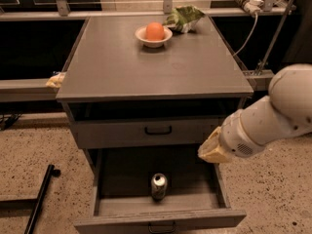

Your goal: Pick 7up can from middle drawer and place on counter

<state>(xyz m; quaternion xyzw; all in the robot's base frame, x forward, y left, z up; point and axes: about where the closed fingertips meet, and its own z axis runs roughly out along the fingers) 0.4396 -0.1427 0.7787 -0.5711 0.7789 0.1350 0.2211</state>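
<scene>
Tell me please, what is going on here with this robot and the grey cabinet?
A white robot arm reaches in from the right; its tool hangs over the right side of the open wide grey metal drawer. The small silver-topped drink can stands upright inside, near the front, apart from the tool. On the flat grey cabinet top sit an orange in a small bowl and a crumpled green bag; the can is not there yet.

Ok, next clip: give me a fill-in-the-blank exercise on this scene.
The 7up can stands inside the middle drawer, which is ____, not shut.
The orange sits in a white ____ on the counter.
The hand hangs near the drawer's ____ edge, not touching the can.
Missing: open; bowl; right.
</scene>
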